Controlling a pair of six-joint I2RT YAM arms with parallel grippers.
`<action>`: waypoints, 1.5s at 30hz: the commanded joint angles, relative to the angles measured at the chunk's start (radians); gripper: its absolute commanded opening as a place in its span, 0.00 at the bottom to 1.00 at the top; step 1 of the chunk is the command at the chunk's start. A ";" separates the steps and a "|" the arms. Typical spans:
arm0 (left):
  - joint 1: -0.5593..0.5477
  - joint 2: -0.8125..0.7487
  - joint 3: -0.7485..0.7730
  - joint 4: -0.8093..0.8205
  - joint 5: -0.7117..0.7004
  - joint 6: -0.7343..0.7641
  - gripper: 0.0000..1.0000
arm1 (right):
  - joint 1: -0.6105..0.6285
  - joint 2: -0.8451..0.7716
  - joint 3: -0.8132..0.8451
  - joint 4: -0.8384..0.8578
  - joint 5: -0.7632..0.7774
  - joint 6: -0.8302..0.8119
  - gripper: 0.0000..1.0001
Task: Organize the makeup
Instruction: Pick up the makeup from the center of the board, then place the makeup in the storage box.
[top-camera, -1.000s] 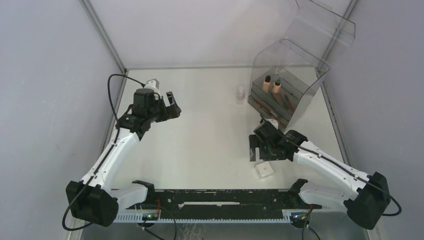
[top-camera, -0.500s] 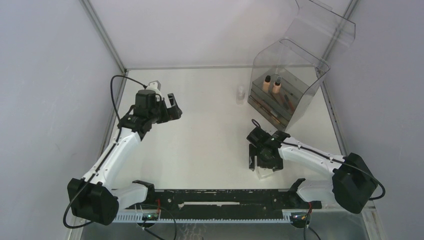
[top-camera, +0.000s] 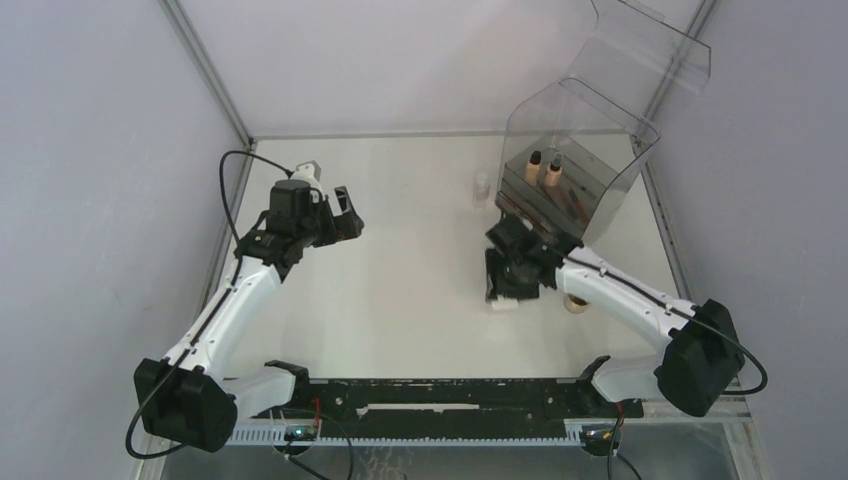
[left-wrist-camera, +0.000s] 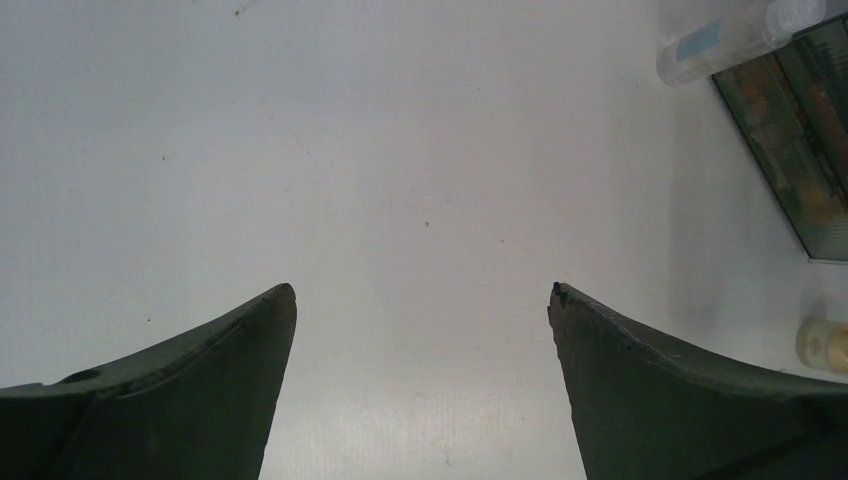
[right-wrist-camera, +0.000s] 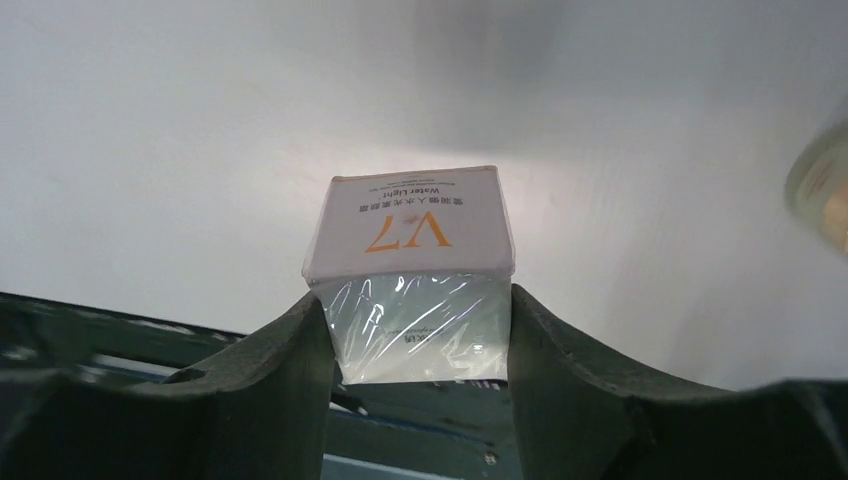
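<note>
R gripper (right-wrist-camera: 417, 296) clamped on the white box (right-wrist-camera: 410, 225), pick-up step in hand; next prob. needs a steady carry to clear bin (top-camera: 622, 150); L gripper (left-wrist-camera: 422, 289) jaws apart

The bin (top-camera: 585, 140) stands at the far right corner of the table (top-camera: 400, 290), with two bottles (top-camera: 543, 170) upright in it and a small bottle (top-camera: 482, 187) just left of it. In front of the bin, the box (right-wrist-camera: 410, 250) sits between the fingers of the right gripper (top-camera: 497, 285), with a puff (top-camera: 575, 301) to its right. The left gripper (top-camera: 348, 212) hangs over the far left.
</note>
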 joint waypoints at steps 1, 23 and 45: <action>0.006 -0.052 -0.021 0.013 -0.014 0.013 1.00 | -0.113 0.062 0.270 0.054 -0.016 -0.173 0.33; 0.006 -0.126 -0.023 -0.048 -0.089 0.051 1.00 | -0.548 0.373 0.956 -0.145 0.112 -0.411 0.35; 0.007 -0.133 -0.005 -0.071 -0.097 0.056 1.00 | -0.688 0.443 0.849 -0.050 0.148 -0.280 0.34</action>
